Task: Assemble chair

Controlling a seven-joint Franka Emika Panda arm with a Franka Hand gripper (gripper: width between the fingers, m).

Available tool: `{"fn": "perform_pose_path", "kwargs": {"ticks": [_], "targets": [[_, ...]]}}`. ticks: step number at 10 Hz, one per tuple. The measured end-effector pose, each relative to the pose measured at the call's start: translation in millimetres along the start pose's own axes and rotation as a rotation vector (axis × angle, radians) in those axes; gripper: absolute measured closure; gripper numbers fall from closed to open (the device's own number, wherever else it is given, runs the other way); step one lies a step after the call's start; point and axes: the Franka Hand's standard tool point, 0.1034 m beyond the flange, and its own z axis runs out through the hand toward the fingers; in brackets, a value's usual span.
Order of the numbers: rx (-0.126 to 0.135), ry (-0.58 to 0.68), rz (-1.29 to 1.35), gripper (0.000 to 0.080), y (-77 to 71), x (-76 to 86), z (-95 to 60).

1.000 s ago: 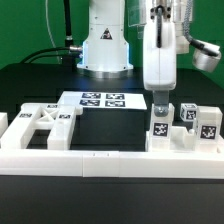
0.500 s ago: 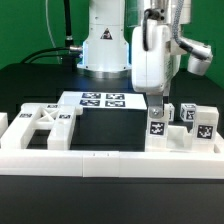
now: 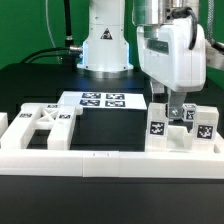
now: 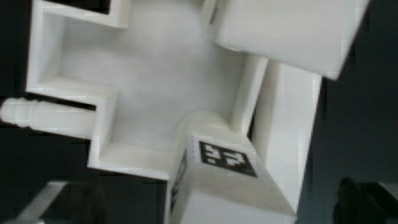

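Chair parts [image 3: 187,116] sit along the long front rail [image 3: 110,160]: braced frame [image 3: 42,125] at the exterior view's left, tagged posts crowded at its right, joined to the white seat piece. Gripper [image 3: 171,103] hangs just above the nearest post [image 3: 157,128], fingers [image 3: 161,99] spread wide, the post between them. Risk: the posts stand close together, so coming down slightly off-centre would land a fingertip on a post top or nudge a neighbour and tip it. A tilted post gets pinched crooked and won't seat.
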Motion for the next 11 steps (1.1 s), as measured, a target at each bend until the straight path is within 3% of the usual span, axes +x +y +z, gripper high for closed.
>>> {"fn": "perform_pose_path", "kwargs": {"ticks": [2, 3, 5, 11], "targets": [[-0.002, 0.001, -0.181, 0.0151, 0.1, 1.0, -0.4], [-0.027, 0.007, -0.369, 0.0151, 1.6, 4.4, -5.1], [-0.015, 0.007, -0.615, 0.0151, -0.7, 3.6, -16.8], [-0.012, 0.009, -0.634, 0.0151, 0.8, 3.6, -15.3]]}}
